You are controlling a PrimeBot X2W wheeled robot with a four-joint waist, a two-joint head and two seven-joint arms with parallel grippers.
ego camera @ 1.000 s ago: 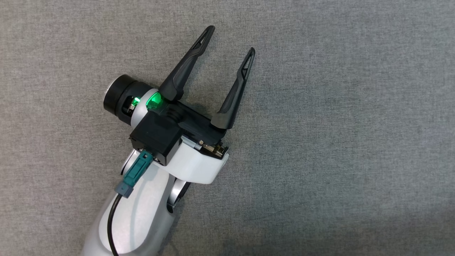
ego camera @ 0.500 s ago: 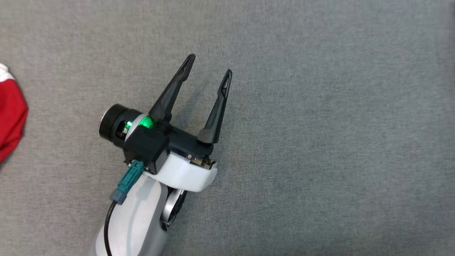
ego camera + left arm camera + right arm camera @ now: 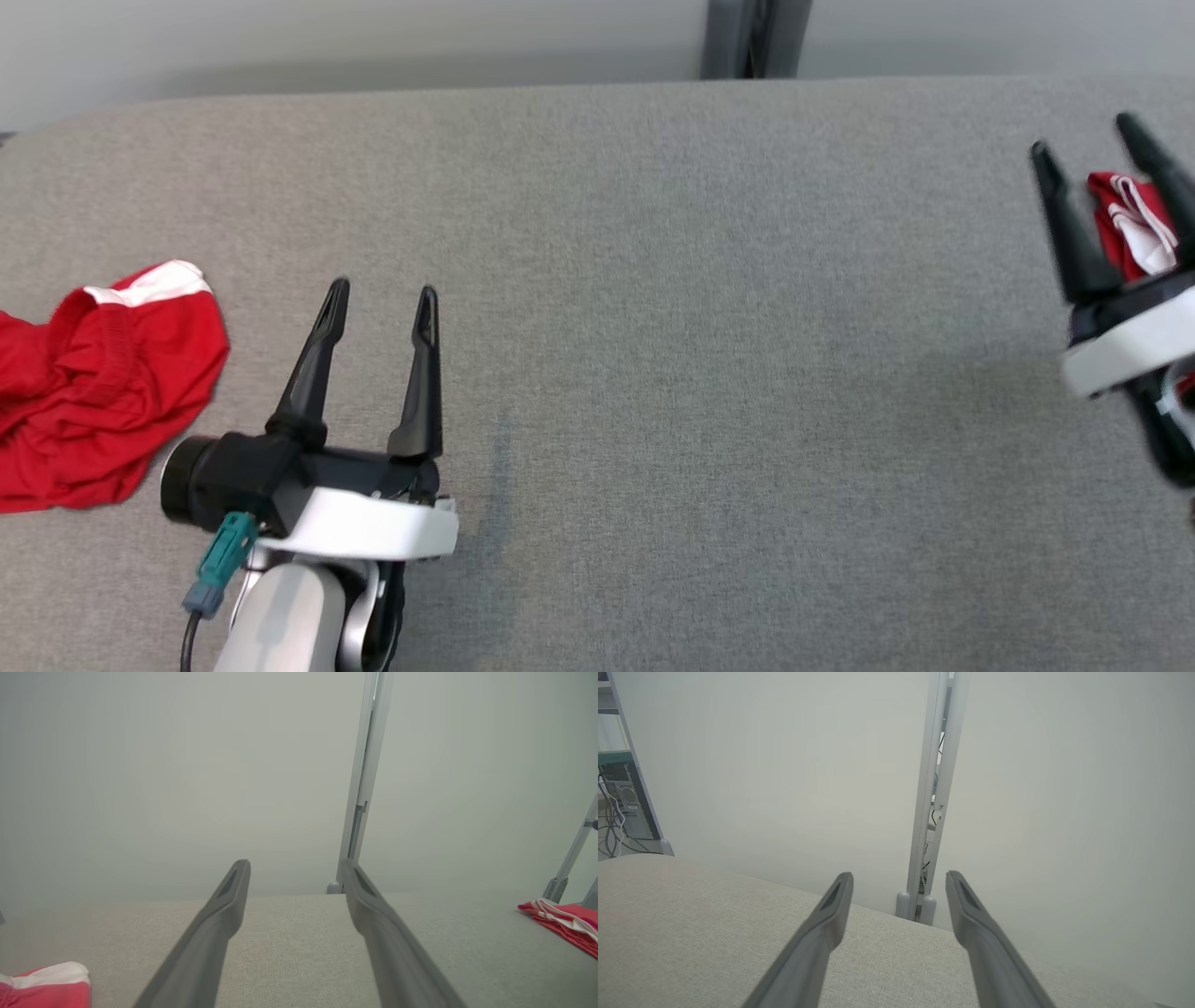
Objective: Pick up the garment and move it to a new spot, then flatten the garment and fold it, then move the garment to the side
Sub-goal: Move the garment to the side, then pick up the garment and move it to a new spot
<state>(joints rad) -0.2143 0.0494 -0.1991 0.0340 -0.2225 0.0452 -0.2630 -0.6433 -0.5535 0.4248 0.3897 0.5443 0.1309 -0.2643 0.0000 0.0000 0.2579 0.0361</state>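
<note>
A crumpled red garment [image 3: 93, 392] with a white band lies on the grey table [image 3: 653, 280] at the far left; its corner shows low in the left wrist view [image 3: 46, 987]. My left gripper [image 3: 383, 289] hovers just right of it, open and empty, fingers pointing to the table's far edge [image 3: 294, 865]. A second red and white garment [image 3: 1134, 224] lies at the far right, partly hidden behind my right gripper [image 3: 1083, 138], which is blurred, open and holds nothing [image 3: 900, 876]. That cloth shows folded in the left wrist view [image 3: 560, 919].
A pale wall runs behind the table's far edge, with a grey upright post [image 3: 752, 37] at its middle. A shelf with cables [image 3: 621, 798] stands off the table's far left corner in the right wrist view. Bare grey cloth spans the table between the two grippers.
The head camera has swung up, bringing the far edge, both red garments and the right gripper into view. My left gripper has turned from pointing up-right to pointing straight ahead.
</note>
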